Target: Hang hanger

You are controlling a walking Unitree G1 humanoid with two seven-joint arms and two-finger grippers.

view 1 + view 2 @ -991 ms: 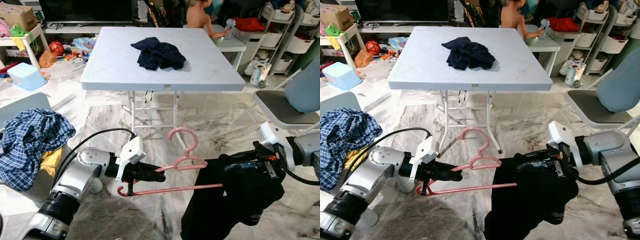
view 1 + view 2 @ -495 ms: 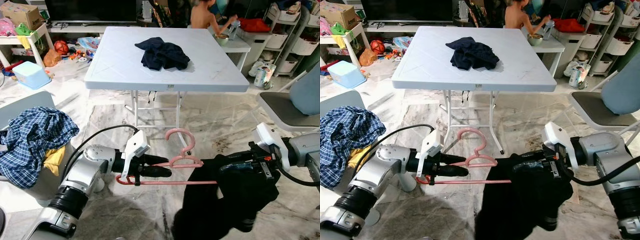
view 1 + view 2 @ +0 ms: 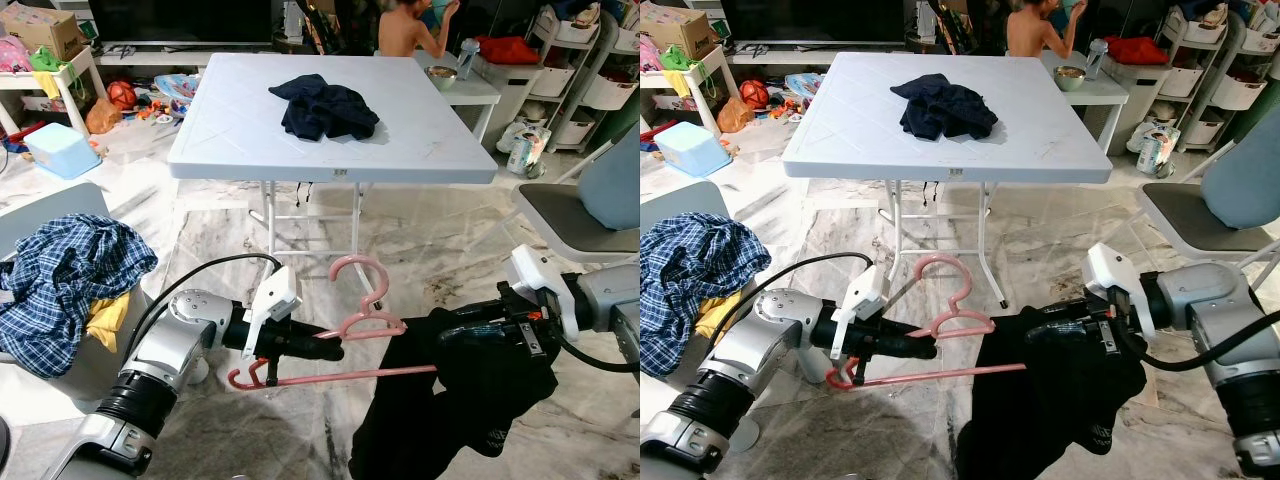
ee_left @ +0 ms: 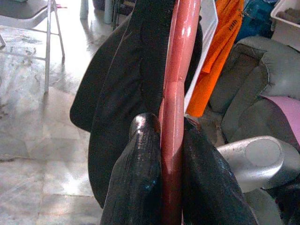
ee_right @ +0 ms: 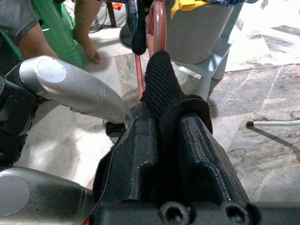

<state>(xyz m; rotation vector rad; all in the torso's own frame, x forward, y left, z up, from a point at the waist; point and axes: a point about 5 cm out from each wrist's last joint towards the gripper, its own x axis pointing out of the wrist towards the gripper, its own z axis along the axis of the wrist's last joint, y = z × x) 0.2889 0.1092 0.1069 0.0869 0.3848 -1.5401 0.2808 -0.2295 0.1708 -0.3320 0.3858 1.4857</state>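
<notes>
Left gripper: the left gripper (image 3: 325,350) is clenching its two black fingers (image 4: 136,183) on the left shoulder of the pink plastic hanger (image 3: 345,372), low in front of the robot above the marbled floor (image 3: 420,240).
Hanger: it is hanging between the two grippers with its hook (image 3: 358,277) pointing up, its bottom bar running towards the robot's right and passing into the black garment (image 3: 450,420).
Right gripper: the right gripper (image 3: 1065,328) is pinching a fold of the black garment between its fingers (image 5: 201,154), just beside the hanger's right end.
Garment: it is draping down from the right gripper, covering the hanger's right shoulder.
Left side: a crumpled blue plaid shirt (image 3: 60,285) is lying over a grey bin, with something yellow under it.
Right side: a grey chair seat (image 3: 575,215) is standing near the right arm.
Table: a white folding table (image 3: 240,130) is standing beyond the hanger, carrying a dark navy bundle of clothing (image 3: 325,105).
Far back: a person (image 3: 405,30) is sitting behind the table beside a small bowl (image 3: 441,76); toys and a light blue box (image 3: 55,150) are lying on the floor at far left.
</notes>
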